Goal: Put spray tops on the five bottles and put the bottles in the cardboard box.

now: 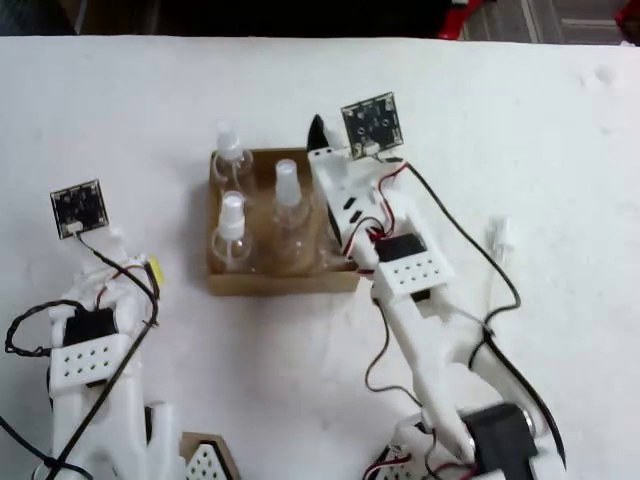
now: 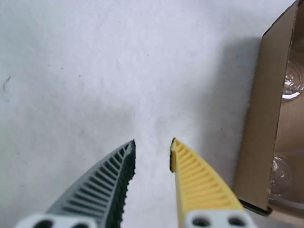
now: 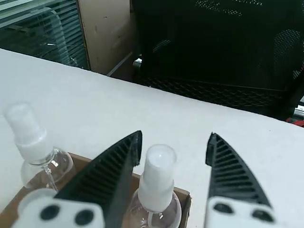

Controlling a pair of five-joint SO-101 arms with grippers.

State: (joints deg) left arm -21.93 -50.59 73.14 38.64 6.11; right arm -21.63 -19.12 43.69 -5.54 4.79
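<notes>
Cardboard box (image 1: 282, 281): shallow, brown, open-topped, laid flat on the table. Three clear bottles are shown upright inside it, each fitted with a white top: far-left bottle (image 1: 233, 160), near-left bottle (image 1: 232, 238), middle bottle (image 1: 289, 215). A loose spray top (image 1: 499, 238) is seen on the table, well apart to the right.

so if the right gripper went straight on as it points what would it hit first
Probably the spray top of the bottle between the right gripper's open fingers, in the cardboard box, though it might pass just over it.
</notes>
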